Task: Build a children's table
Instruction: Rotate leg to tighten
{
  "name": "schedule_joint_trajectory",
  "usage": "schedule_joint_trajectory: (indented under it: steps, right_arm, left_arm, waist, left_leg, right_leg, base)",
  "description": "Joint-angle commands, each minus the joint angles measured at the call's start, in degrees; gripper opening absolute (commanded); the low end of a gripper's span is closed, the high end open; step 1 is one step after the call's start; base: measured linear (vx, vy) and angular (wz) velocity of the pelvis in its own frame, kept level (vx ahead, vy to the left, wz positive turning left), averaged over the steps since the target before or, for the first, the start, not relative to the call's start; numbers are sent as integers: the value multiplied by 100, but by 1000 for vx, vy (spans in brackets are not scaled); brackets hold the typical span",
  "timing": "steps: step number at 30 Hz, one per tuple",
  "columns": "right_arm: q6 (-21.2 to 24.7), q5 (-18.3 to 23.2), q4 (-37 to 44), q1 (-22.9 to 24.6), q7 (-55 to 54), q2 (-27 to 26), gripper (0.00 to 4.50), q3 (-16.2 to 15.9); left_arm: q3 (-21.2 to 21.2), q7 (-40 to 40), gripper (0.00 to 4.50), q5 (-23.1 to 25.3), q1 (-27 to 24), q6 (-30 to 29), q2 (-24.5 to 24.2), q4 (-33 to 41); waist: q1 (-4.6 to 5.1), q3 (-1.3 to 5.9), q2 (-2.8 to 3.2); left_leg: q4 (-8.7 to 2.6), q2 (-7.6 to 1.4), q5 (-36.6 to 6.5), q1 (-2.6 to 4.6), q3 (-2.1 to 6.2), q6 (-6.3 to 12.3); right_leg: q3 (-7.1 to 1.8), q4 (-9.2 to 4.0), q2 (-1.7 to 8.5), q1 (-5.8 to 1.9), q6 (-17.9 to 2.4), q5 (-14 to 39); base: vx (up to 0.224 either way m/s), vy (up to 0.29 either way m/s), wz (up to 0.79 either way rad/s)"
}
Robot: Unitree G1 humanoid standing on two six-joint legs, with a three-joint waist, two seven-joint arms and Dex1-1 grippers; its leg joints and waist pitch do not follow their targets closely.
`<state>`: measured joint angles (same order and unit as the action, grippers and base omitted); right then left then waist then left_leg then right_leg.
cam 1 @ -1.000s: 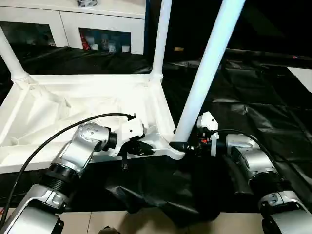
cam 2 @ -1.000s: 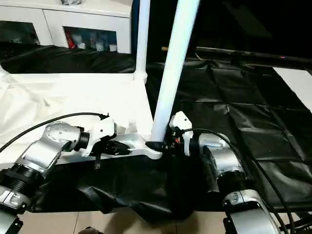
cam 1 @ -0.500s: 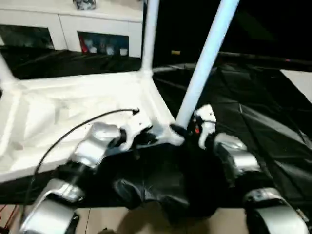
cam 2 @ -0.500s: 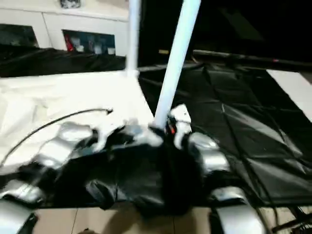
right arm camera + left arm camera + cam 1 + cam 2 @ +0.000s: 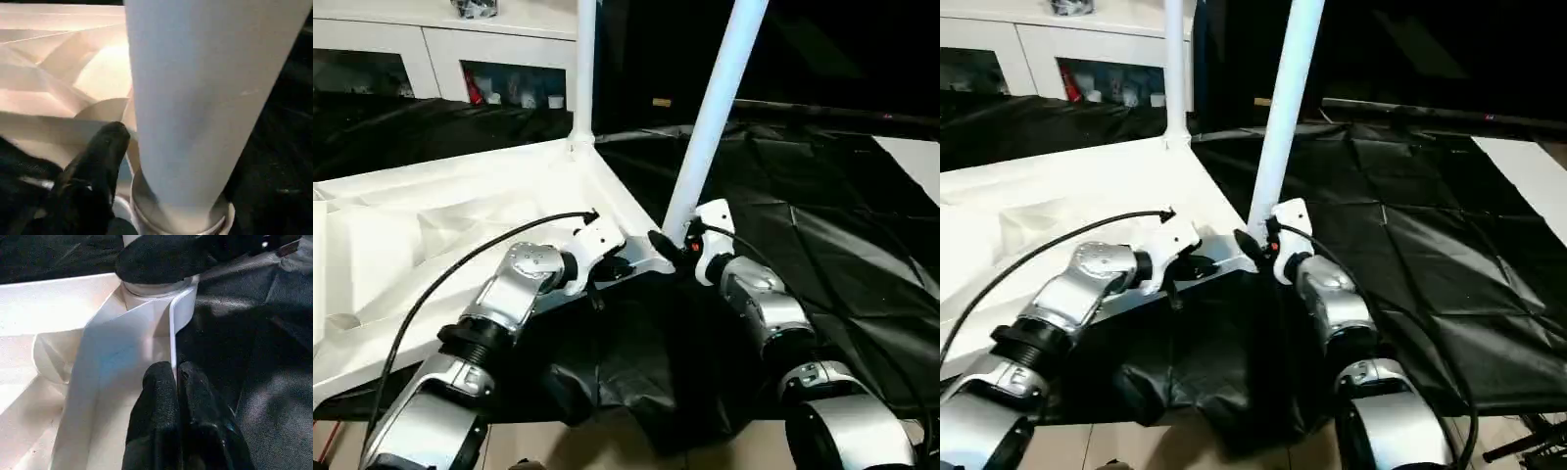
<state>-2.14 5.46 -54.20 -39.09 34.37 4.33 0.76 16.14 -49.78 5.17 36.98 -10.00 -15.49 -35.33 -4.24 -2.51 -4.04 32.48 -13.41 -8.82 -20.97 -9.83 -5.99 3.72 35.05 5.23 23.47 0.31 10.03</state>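
The children's table lies upside down on black sheeting: its white top (image 5: 460,235) has the ribbed underside facing up. One white leg (image 5: 582,69) stands in the far corner socket. Another leg (image 5: 715,108) rises at a tilt from the near right corner socket (image 5: 154,291). My left gripper (image 5: 625,266) is shut on the thin rim of the top just beside that socket, and its fingertips (image 5: 161,377) pinch the rim edge. My right gripper (image 5: 668,245) sits at the base of the tilted leg (image 5: 195,107), right above the socket.
A white cabinet with glass doors (image 5: 460,59) stands along the back. Black sheeting (image 5: 822,225) covers the work table to the right, with a crumpled fold (image 5: 636,392) in front between my arms. A pale patch of the work table top shows at far right.
The children's table has turned. Both grippers stay at the table's near right corner, left still pinching the rim, right still at the leg's base.
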Motion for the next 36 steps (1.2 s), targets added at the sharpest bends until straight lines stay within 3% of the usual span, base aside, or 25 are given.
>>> schedule_joint_trajectory:
  steps: [1,3,8,13,18,19,22,30,36]
  right_arm:
    - [157,-30,-171,78,1004,0,335,-459]
    - [194,-19,-121,99,1335,151,351,-482]
    - [216,-161,115,205,2420,658,395,-764]
    - [180,-231,455,377,3498,1043,405,-1081]
    - [279,-74,581,403,3954,1180,405,-1067]
    - [309,-34,565,386,4006,1202,379,-1043]
    - [329,17,555,380,4076,1219,366,-1034]
    - [430,66,634,449,4148,1179,294,-985]
    - [554,165,620,560,3703,991,266,-820]
  left_arm:
    - [35,-331,0,-190,-29,370,-33,281]
    - [37,-574,0,-265,-118,414,-129,381]
    - [126,-1476,0,-539,-374,533,-469,702]
    - [130,-1884,0,-668,-458,563,-651,787]
    - [134,-2167,0,-736,-488,441,-766,858]
    - [135,-2258,0,-756,-499,394,-805,884]
    - [135,-2339,0,-769,-514,373,-830,906]
    - [123,-2378,0,-774,-559,312,-834,988]
    - [0,-1783,0,-614,-447,227,-617,788]
  waist:
    - [-32,340,44]
    - [-33,340,55]
    - [-70,344,72]
    - [-110,334,86]
    - [-148,325,72]
    - [-155,320,67]
    - [-161,322,60]
    - [-170,336,61]
    - [-178,322,64]
  left_leg:
    - [-377,35,-1866,39,-58,-21]
    - [-380,28,-1785,19,-58,28]
    - [-366,9,-1571,48,-80,83]
    - [-367,-2,-1656,65,-99,62]
    - [-367,-5,-1790,70,-109,47]
    - [-369,-9,-1835,69,-105,27]
    - [-373,-8,-1825,67,-98,-3]
    - [-365,-8,-1633,60,-105,11]
    - [-375,-10,-1757,74,-104,-16]
  right_leg:
    - [-180,-458,215,-248,-1005,1654]
    - [-182,-439,220,-263,-1047,1555]
    - [-183,-381,195,-262,-1257,1071]
    - [-182,-377,179,-261,-1290,1057]
    - [-184,-397,191,-249,-1245,1347]
    - [-186,-406,203,-242,-1214,1492]
    - [-185,-414,206,-235,-1172,1607]
    - [-182,-375,196,-249,-1258,1260]
    - [-186,-400,197,-230,-1202,1452]
  base:
    - [0,0,0]
    - [0,0,0]
    - [0,0,0]
    - [0,0,0]
    - [0,0,0]
    - [0,0,0]
    - [0,0,0]
    - [0,0,0]
    - [0,0,0]
